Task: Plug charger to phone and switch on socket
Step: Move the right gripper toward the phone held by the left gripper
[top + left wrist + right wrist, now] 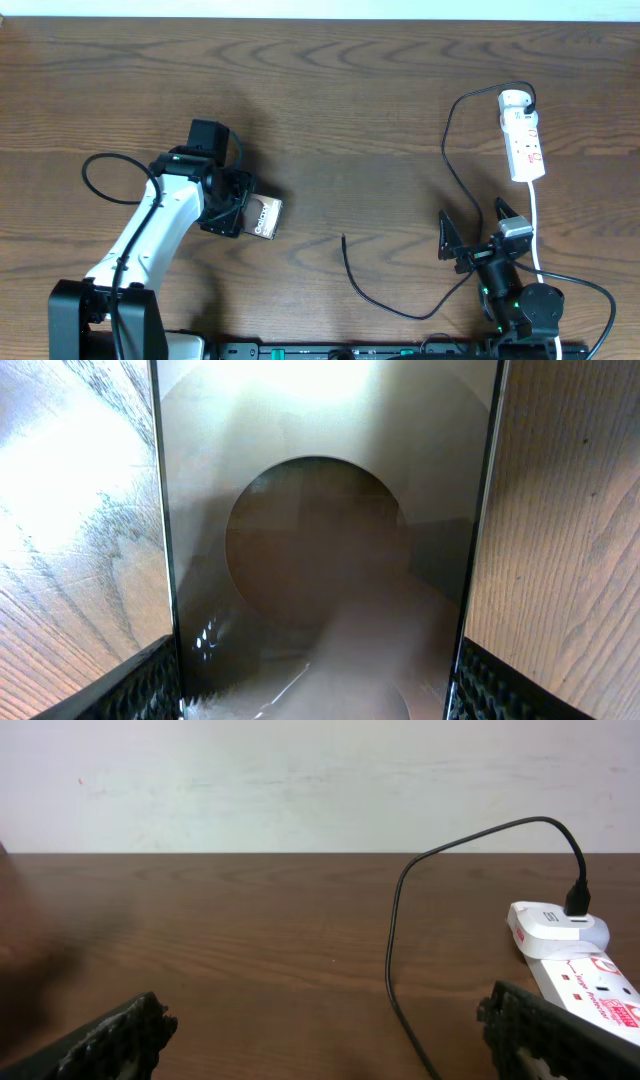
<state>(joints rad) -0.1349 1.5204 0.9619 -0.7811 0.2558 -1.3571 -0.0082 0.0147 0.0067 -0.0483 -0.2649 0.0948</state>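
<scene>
Two fingers of the left gripper (243, 210) are clamping the phone (266, 217) across its long sides above the table (380, 100). Right of the phone, the charger (345, 245) tip is lying free, about midway to the right gripper (473, 226), whose fingers are standing wide apart.

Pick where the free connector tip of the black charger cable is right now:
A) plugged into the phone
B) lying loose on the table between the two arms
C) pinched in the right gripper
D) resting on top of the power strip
B: the connector tip lies on bare wood of the table, apart from the phone and the open right gripper.
</scene>
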